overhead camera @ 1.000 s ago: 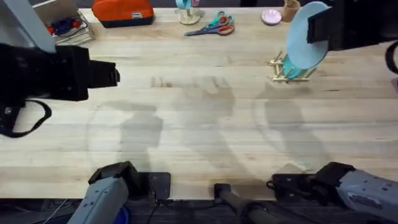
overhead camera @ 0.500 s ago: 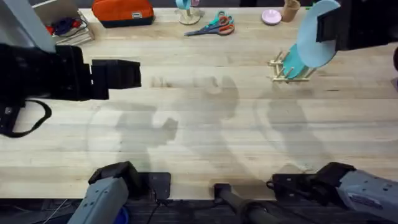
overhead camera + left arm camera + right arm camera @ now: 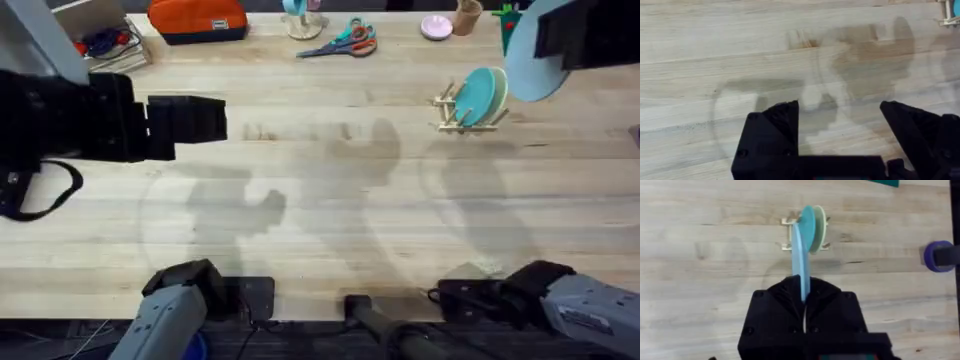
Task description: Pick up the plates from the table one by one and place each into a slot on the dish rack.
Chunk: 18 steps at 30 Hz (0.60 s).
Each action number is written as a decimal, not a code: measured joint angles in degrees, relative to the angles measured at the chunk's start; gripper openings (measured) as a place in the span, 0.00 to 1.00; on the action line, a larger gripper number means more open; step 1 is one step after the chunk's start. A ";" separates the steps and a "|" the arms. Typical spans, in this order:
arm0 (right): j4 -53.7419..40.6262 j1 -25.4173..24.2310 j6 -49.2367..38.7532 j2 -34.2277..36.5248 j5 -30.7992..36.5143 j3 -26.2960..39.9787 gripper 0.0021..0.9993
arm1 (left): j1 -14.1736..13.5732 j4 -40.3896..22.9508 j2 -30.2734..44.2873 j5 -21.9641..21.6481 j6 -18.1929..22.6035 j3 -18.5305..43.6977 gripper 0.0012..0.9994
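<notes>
right gripper [image 3: 804,300], clamped on the light blue plate [image 3: 535,55], just lifted it away from the dish rack [image 3: 468,108], so slotting's still pending.

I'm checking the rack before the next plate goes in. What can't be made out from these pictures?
- Free slots in the dish rack: pegs too small in the overhead view; in the right wrist view the light blue plate hides them.
- Plates in the rack: the teal plate and cream plate show, any further one would be hidden.
- Right end effector: cut off by the overhead view's edge.
</notes>
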 joint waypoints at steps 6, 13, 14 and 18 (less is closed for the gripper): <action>0.00 -3.37 -1.20 0.00 0.00 0.02 0.03 | 0.00 -1.71 0.00 0.00 -0.01 0.00 0.99; 0.00 -6.17 -2.06 0.00 0.00 0.00 0.03 | 0.00 -2.64 0.00 0.00 -0.02 0.00 0.99; 0.00 -6.52 -2.14 0.00 -0.02 0.00 0.03 | 0.00 -2.69 0.00 0.00 -0.02 0.00 0.99; 0.00 -7.55 -2.51 0.00 -0.02 0.00 0.03 | 0.00 -2.82 0.00 0.00 -0.02 0.00 0.99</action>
